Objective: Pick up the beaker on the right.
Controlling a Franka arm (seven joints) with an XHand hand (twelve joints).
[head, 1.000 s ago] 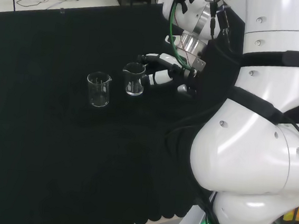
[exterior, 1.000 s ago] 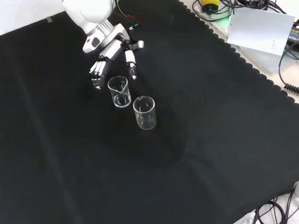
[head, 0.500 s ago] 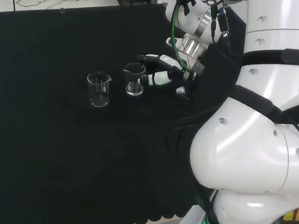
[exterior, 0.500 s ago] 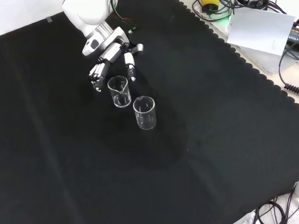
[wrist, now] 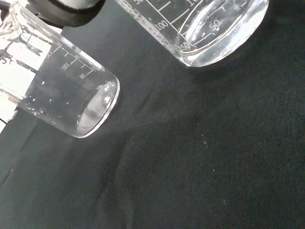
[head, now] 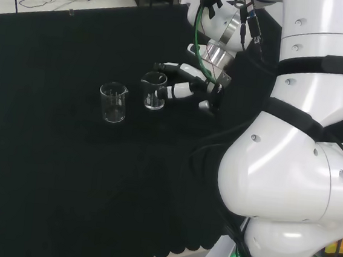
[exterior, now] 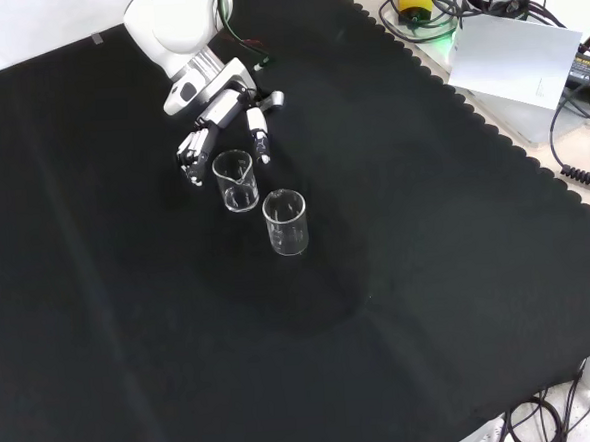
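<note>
Two clear glass beakers stand upright on the black cloth point(exterior: 428, 273). In the head view they are side by side. The right beaker point(head: 154, 91) is the one next to the hand point(head: 185, 84), and the left beaker point(head: 113, 103) stands a little apart from it. In the front view the same two beakers stand one behind the other. The right beaker point(exterior: 234, 181) is the farther one there, just below the hand point(exterior: 219, 120), and the left beaker point(exterior: 285, 223) is nearer and lower in the picture. The hand is spread open, with its fingers point(exterior: 192, 147) on one side of the right beaker and its thumb point(exterior: 260, 141) on the other side. The fingers reach around the glass but have not closed on it, and I cannot tell if they touch it. The beaker sits on the cloth. In the wrist view both beakers look big and close, one point(wrist: 62, 90) lying across the picture and one point(wrist: 209, 28) showing its round bottom, with little marks printed on the glass. The right beaker has a little clear liquid in the bottom, and the left one looks empty.
</note>
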